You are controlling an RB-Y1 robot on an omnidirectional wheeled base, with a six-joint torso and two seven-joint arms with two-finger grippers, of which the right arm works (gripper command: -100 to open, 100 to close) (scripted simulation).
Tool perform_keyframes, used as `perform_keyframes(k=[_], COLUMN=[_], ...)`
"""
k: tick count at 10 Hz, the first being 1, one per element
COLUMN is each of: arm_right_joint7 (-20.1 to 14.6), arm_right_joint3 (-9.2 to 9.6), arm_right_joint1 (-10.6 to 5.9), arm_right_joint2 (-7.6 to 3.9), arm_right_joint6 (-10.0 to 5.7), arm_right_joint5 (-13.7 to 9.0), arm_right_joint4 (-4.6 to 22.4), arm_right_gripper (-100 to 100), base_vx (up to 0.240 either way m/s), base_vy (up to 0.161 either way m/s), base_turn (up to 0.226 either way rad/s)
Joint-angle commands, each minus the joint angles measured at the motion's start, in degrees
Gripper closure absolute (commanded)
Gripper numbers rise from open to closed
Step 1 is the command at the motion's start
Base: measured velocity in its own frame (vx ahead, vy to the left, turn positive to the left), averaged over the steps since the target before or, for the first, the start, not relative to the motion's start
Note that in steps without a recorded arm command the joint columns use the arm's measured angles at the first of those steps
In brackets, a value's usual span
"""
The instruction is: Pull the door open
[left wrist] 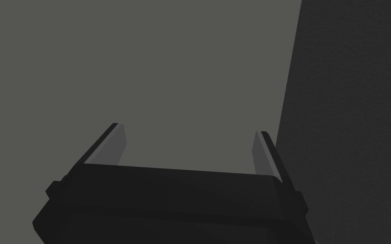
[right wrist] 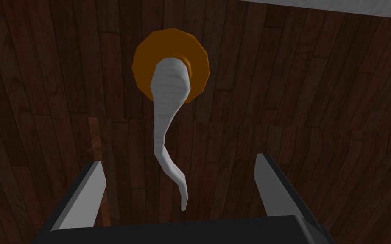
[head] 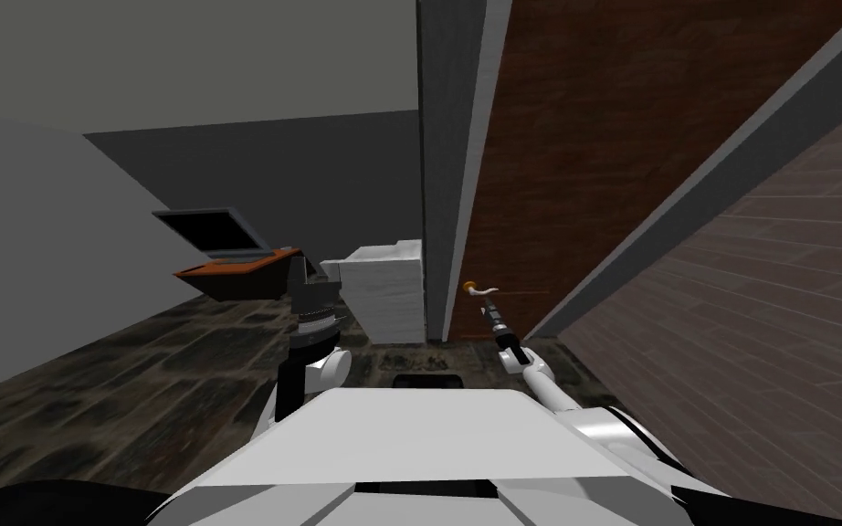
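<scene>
Two grippers, both spread wide. Laptop [head: 214, 233] at far left; left gripper [left wrist: 188, 135] raised just right of it, grasping nothing. Handle [right wrist: 165, 127], pale lever on orange rosette [right wrist: 146, 55], near left edge of brown door [head: 593, 137]; tip between right gripper [right wrist: 178, 160] fingers, untouched.

Left side: an open laptop [head: 214, 233], screen dark, sits on an orange-topped table [head: 230, 268] in front of the dark grey back wall [head: 319, 173]. Just right of the table stands a white cabinet [head: 387, 292], close against a grey wall end. The floor [head: 127, 365] is dark, mottled tile, and the right-hand wall [head: 775, 274] is clad in brownish planks.
</scene>
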Motion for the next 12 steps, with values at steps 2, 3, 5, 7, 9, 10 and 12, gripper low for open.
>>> perform_keyframes(k=[2, 3, 5, 7, 9, 10, 12], arm_right_joint7=[0.44, 0.61, 0.93, 1.08, 1.46, 1.28, 1.28], arm_right_joint3=[-3.17, -4.23, -6.25, -7.15, -9.51, -8.86, -8.86], arm_right_joint1=[0.48, 0.43, 0.33, 0.29, 0.18, -0.04, -0.04], arm_right_joint2=[-0.43, -0.54, -0.73, -0.81, -1.03, -1.02, -1.02], arm_right_joint6=[0.14, 0.01, -0.25, -0.36, -0.66, -0.75, -0.75], arm_right_joint5=[-0.49, -0.65, -0.96, -1.09, -1.45, -1.34, -1.34], arm_right_joint4=[0.78, 1.44, 2.70, 3.27, 4.74, 4.81, 4.81], arm_right_gripper=[-100, -100, -100, -100, -100, -100, 100], base_vx=[0.102, 0.081, 0.077, 0.048, 0.060, 0.028, -0.008], base_vy=[-0.010, -0.010, -0.021, -0.020, -0.020, -0.023, 0.006], base_turn=[0.184, 0.181, 0.209, 0.125, 0.244, 0.049, -0.034])
